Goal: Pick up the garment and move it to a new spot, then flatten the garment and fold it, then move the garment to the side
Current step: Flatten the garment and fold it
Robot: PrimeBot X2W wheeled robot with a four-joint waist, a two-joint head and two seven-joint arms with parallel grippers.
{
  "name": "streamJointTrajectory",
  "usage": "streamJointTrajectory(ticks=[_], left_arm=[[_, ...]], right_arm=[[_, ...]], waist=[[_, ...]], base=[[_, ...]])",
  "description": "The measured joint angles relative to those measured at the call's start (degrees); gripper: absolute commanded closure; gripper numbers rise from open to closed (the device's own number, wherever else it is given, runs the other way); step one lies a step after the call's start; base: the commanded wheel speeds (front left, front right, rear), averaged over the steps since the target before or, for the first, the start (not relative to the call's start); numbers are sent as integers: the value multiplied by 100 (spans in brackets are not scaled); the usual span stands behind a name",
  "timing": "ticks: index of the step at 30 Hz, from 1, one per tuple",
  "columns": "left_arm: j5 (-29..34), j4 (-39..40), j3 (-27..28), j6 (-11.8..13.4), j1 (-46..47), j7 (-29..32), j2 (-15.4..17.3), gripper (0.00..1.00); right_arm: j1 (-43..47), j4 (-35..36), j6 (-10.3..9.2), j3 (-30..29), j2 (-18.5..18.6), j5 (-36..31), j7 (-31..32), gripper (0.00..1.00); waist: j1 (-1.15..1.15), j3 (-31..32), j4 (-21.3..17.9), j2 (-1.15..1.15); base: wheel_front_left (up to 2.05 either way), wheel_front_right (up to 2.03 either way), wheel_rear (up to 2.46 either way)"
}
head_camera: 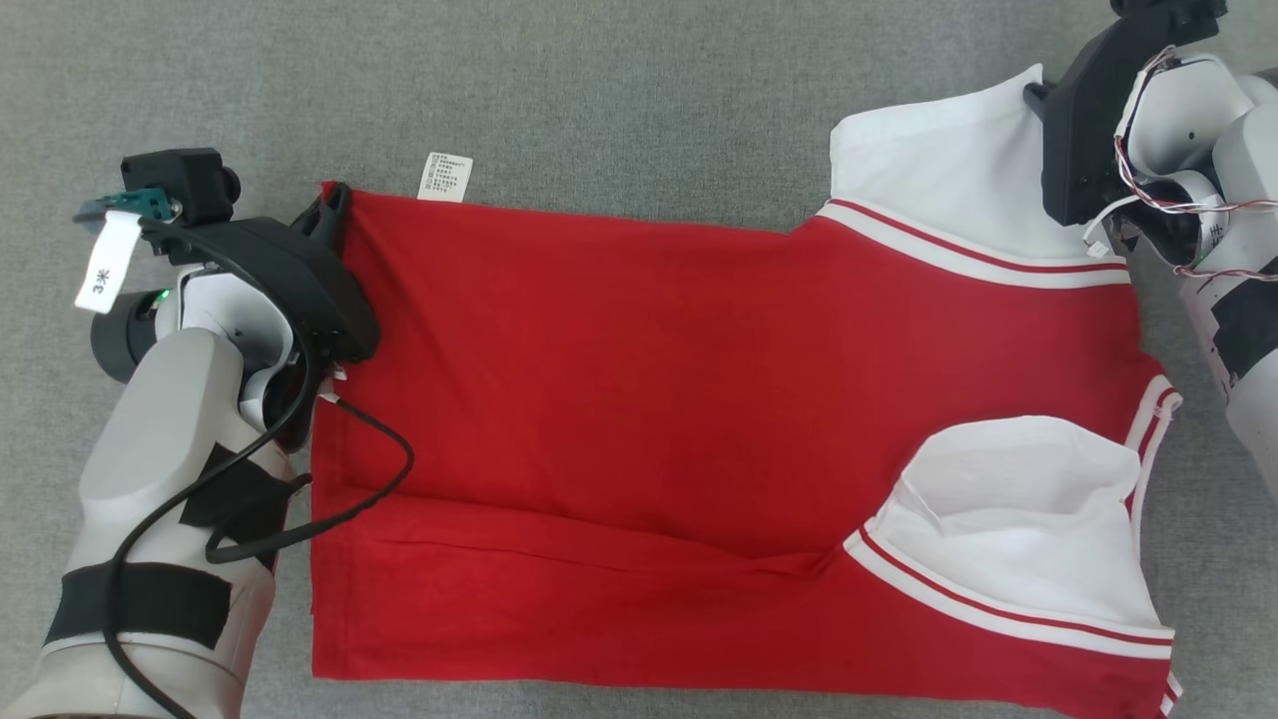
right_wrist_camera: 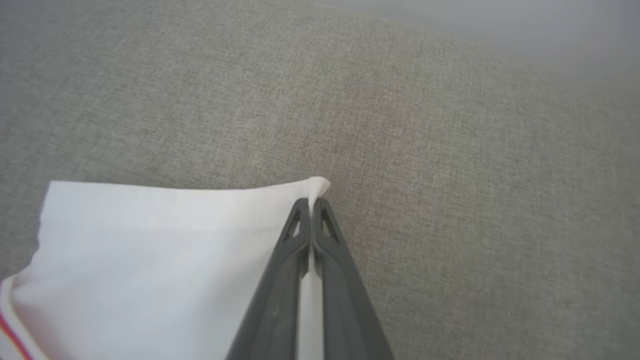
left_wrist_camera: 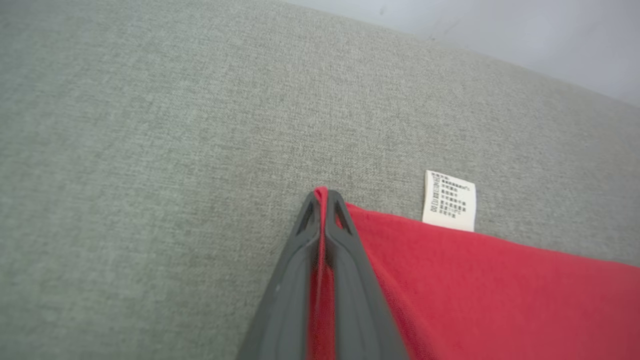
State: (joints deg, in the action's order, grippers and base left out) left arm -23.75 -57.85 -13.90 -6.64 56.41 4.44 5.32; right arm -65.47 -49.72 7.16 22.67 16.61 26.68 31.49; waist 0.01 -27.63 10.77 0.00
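Red-and-white shirt lies mostly flat on the grey table, left claw pinching its hem corner, right claw pinching its far sleeve; folding looks barely begun, and moving it aside remains.

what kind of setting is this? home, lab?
Probably a cloth-folding test station, not clearly a home: a grey woven-fabric surface, a single red and white garment spread on it, and a plain pale wall or floor beyond its edge.
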Motion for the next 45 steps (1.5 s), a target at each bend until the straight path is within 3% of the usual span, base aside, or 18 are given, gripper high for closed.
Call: streamJointTrajectory(ticks=[11, 17, 25, 35, 45], left_arm=[[-23, -65, 1, 18, -1, -595, -59, 100], [91, -64, -140, 65, -150, -1055, -142, 100], [177, 37, -259, 58, -870, -1766, -160, 100], [263, 495, -272, 111, -1747, -1879, -148, 100], [246, 1146, 40, 211, -2359, -1885, 112, 100]], right_arm=[[0, -32, 0, 31, 99, -1, -923, 100], [431, 263, 0, 413, 222, 4, -1407, 100], [1347, 935, 0, 645, 408, 3, -2360, 100], [2795, 1997, -2, 725, 694, -91, -3366, 100], [3891, 3167, -271, 746, 975, -294, -3965, 100]], waist=[[0, 306, -61, 0], [0, 489, -53, 0], [-1, 803, -45, 0], [-1, 1185, -115, -1], [-2, 1471, -310, -1]], base=[[0, 0, 0], [0, 0, 0], [0, 0, 0], [0, 0, 0], [0, 0, 0]])
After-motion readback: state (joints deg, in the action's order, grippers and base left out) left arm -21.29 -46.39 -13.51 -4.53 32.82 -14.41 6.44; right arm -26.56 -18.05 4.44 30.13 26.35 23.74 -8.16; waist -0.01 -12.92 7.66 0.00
